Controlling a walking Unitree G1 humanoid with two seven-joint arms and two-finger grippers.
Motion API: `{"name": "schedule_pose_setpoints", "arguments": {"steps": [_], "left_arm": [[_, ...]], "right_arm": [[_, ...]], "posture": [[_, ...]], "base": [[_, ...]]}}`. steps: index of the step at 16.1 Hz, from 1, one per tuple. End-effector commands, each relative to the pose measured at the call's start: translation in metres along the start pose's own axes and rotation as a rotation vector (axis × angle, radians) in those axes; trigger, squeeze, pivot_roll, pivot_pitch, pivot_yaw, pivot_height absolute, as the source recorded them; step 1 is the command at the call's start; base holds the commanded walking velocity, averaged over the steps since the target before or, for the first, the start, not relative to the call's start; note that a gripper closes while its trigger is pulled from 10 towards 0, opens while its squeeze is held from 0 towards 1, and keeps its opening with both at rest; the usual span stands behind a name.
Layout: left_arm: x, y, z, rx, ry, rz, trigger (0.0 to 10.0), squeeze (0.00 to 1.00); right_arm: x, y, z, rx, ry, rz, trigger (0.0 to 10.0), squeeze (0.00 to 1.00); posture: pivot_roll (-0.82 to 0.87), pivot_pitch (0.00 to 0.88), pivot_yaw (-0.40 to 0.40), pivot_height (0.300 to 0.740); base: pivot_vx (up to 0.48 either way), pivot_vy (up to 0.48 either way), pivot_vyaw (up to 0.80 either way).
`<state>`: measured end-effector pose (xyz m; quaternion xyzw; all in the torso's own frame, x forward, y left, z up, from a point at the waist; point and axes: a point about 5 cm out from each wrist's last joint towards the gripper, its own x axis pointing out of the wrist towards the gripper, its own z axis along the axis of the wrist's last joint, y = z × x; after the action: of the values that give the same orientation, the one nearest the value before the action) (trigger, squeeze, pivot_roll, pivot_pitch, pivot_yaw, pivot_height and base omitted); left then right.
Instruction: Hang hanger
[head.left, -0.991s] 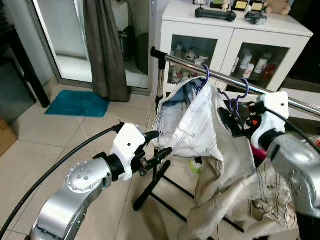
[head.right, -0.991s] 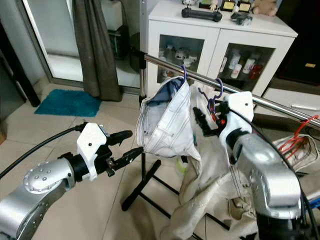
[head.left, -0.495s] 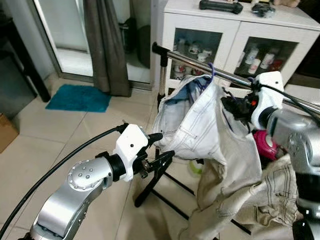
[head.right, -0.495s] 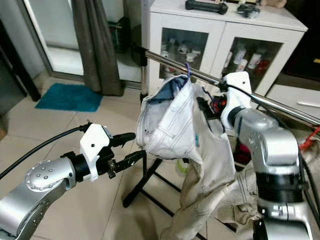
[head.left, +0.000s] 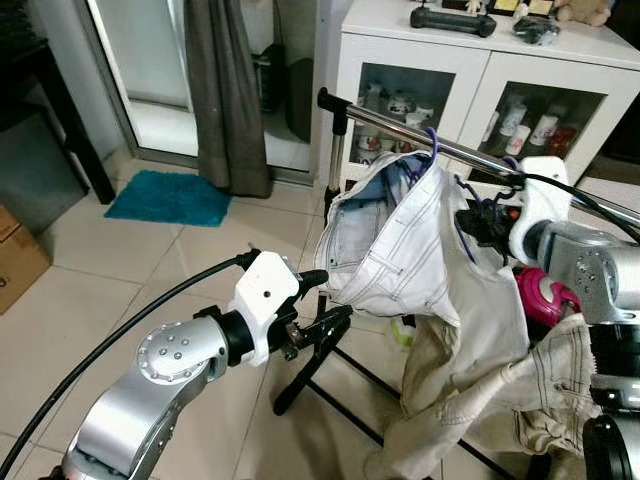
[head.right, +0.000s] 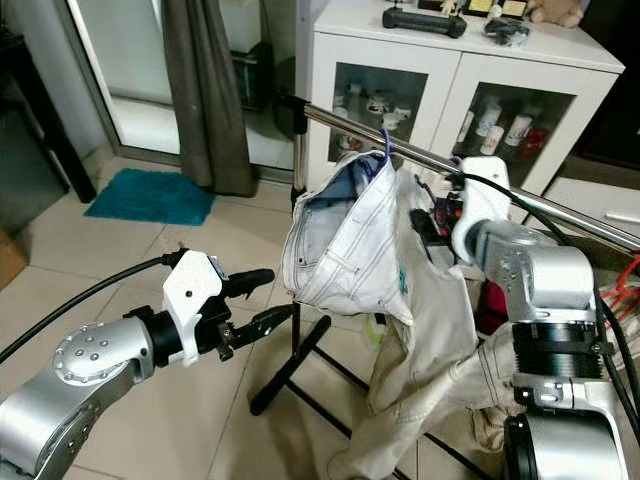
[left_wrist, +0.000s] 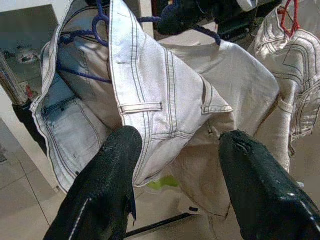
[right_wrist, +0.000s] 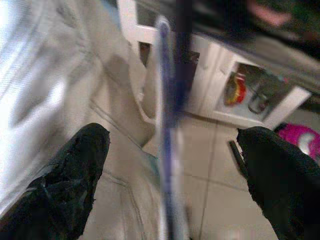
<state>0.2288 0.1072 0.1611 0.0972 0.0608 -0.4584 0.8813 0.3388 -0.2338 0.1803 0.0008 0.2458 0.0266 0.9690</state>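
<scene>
A steel rail of a clothes rack crosses the scene. A purple hanger carrying white jeans hangs on it. To its right a second purple hanger carries beige trousers, its hook up at the rail. My right gripper is at this hanger just under the rail. In the right wrist view that gripper is open, with the blurred purple hanger between its fingers. My left gripper stands open by the jeans' lower edge, facing the jeans.
The rack's black legs spread over the tiled floor. Behind the rail stands a white cabinet with glass doors. A dark curtain, a teal mat and a cardboard box are at the left. A pink object sits behind the trousers.
The camera has shifted. My right gripper has moved a little sideways and now sits slightly lower. The left arm has kept its pose.
</scene>
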Motion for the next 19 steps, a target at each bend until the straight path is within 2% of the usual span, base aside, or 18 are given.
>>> {"name": "schedule_pose_setpoints", "arguments": {"steps": [1, 2, 3, 4, 5, 7, 8, 9, 13, 14, 15, 17, 18, 19], "left_arm": [[0.001, -0.002, 0.004, 0.013, -0.014, -0.018, 10.0, 0.0], [0.001, -0.002, 0.004, 0.013, -0.014, -0.018, 10.0, 0.0], [0.001, -0.002, 0.004, 0.014, -0.014, -0.018, 10.0, 0.0], [0.001, -0.002, 0.004, 0.014, -0.016, -0.018, 10.0, 0.0], [0.002, -0.003, 0.004, 0.016, -0.016, -0.022, 10.0, 0.0], [0.003, -0.003, 0.005, 0.017, -0.02, -0.028, 10.0, 0.0], [0.003, -0.003, 0.005, 0.017, -0.021, -0.027, 10.0, 0.0], [0.003, -0.003, 0.005, 0.018, -0.022, -0.025, 10.0, 0.0], [0.003, -0.003, 0.005, 0.019, -0.02, -0.027, 10.0, 0.0], [0.003, -0.003, 0.005, 0.018, -0.02, -0.026, 10.0, 0.0], [0.003, -0.003, 0.005, 0.018, -0.021, -0.026, 10.0, 0.0], [0.003, -0.003, 0.005, 0.018, -0.021, -0.022, 10.0, 0.0], [0.003, -0.003, 0.005, 0.018, -0.022, -0.021, 10.0, 0.0], [0.002, -0.003, 0.005, 0.018, -0.021, -0.02, 10.0, 0.0]], "right_arm": [[-0.002, -0.005, 0.007, 0.01, -0.022, -0.023, 6.5, 0.0], [-0.002, -0.006, 0.006, 0.032, -0.019, -0.01, 6.9, 0.0], [-0.002, -0.006, 0.006, 0.045, -0.023, -0.009, 6.7, 0.0], [0.001, -0.009, 0.009, 0.075, -0.052, -0.018, 4.9, 0.0], [0.003, -0.01, 0.011, 0.098, -0.065, -0.021, 4.5, 0.0], [0.007, -0.011, 0.012, 0.088, -0.064, -0.021, 1.7, 0.0], [0.007, -0.011, 0.011, 0.086, -0.062, -0.022, 1.1, 0.0], [0.008, -0.012, 0.011, 0.08, -0.052, -0.025, 0.0, 0.0], [0.016, -0.012, 0.009, 0.05, -0.014, -0.03, 0.0, 0.0], [0.018, -0.009, 0.006, 0.034, 0.012, -0.017, 1.4, 0.0], [0.019, -0.008, 0.005, 0.031, 0.018, -0.014, 1.9, 0.0], [0.021, -0.008, 0.004, 0.03, 0.025, -0.011, 2.2, 0.0], [0.022, -0.008, 0.004, 0.028, 0.027, -0.008, 3.0, 0.0], [0.021, -0.008, 0.005, 0.02, 0.033, 0.003, 4.7, 0.0]], "posture": [[0.02, 0.01, -0.054, 0.74], [0.02, 0.007, -0.053, 0.74], [0.02, 0.005, -0.053, 0.74], [0.02, 0.004, -0.051, 0.74], [0.02, 0.002, -0.05, 0.74], [0.02, 0.0, -0.049, 0.74], [0.02, 0.0, -0.05, 0.74], [0.02, 0.0, -0.05, 0.74], [0.02, 0.001, -0.055, 0.74], [0.02, 0.004, -0.058, 0.74], [0.02, 0.005, -0.059, 0.74], [0.02, 0.007, -0.062, 0.74], [0.02, 0.007, -0.065, 0.74], [0.02, 0.007, -0.066, 0.74]], "base": [[0.0, 0.0, 0.0], [0.0, 0.0, 0.0], [0.0, 0.0, 0.0], [0.0, 0.0, 0.0], [0.0, 0.0, 0.0], [0.0, 0.0, 0.0], [0.0, 0.0, 0.0], [0.0, 0.0, 0.0], [0.0, 0.0, 0.0], [0.0, 0.0, 0.0], [0.0, 0.0, 0.0], [0.0, 0.0, 0.0], [0.0, 0.0, 0.0], [0.0, 0.0, 0.0]]}}
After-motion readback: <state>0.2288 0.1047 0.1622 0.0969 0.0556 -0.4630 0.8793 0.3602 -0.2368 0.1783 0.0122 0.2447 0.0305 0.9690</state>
